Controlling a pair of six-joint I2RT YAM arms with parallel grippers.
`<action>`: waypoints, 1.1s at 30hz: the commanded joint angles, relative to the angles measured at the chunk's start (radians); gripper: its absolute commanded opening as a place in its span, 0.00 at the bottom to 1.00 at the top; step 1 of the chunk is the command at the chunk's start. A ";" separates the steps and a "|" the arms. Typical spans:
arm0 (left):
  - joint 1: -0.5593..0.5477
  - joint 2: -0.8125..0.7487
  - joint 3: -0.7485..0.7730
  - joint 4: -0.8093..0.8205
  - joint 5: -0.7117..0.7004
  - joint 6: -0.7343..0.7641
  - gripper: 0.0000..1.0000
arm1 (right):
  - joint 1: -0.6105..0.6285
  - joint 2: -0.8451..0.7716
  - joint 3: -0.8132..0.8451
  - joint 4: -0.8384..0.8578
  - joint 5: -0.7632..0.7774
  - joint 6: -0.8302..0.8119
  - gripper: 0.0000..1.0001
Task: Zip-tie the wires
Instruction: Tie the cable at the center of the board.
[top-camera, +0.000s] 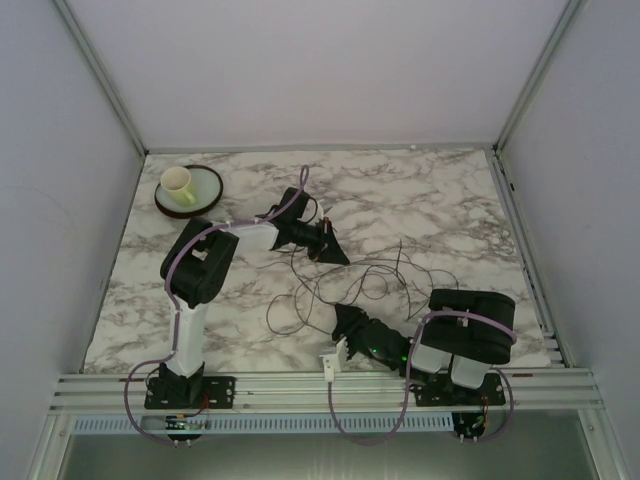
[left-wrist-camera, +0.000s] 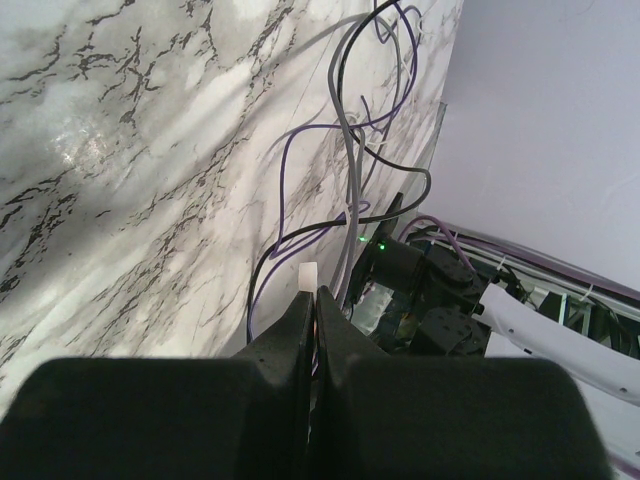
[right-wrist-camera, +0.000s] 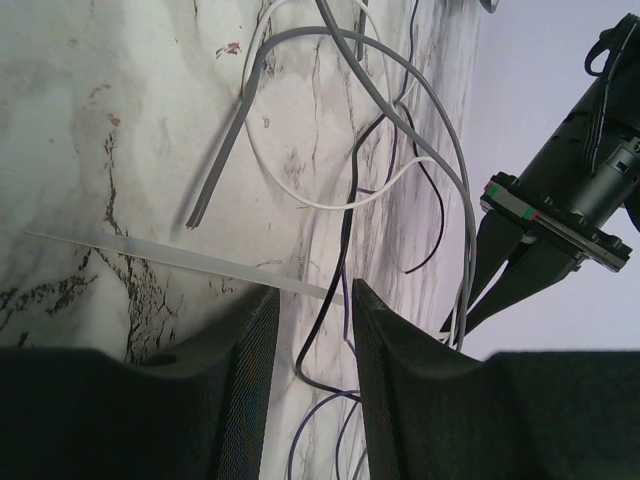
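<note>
Marble-patterned table top. At its far left corner, a pale yellow cup stands on a round dark-rimmed dish.

The thin dark wires lie in loose loops on the table's middle, between the two arms' tips. The wrist views show them as grey, black, purple and white strands crossing one another.

The left gripper reaches out over the table's centre, at the far side of the wire bunch. Its fingers are pressed together. A small white tab pokes out from the seam between the tips, pinched there.

The right gripper sits low at the near side of the bunch and points towards the left one. Its fingers stand apart with a clear gap. A long translucent white plastic strip lies flat on the marble, and its end runs into that gap. Cannot tell whether the strip touches either finger. A black strand also passes through the gap. One grey flat strand ends loose on the table just beyond the strip.
</note>
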 joint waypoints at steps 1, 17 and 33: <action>-0.004 -0.030 0.016 -0.018 0.018 0.003 0.00 | 0.015 0.014 0.010 0.030 0.015 -0.011 0.35; -0.005 -0.029 0.016 -0.018 0.019 0.005 0.00 | 0.081 0.030 0.024 0.057 0.105 -0.019 0.42; -0.006 -0.029 0.012 -0.018 0.014 0.003 0.00 | 0.121 0.026 0.023 0.053 0.116 -0.016 0.13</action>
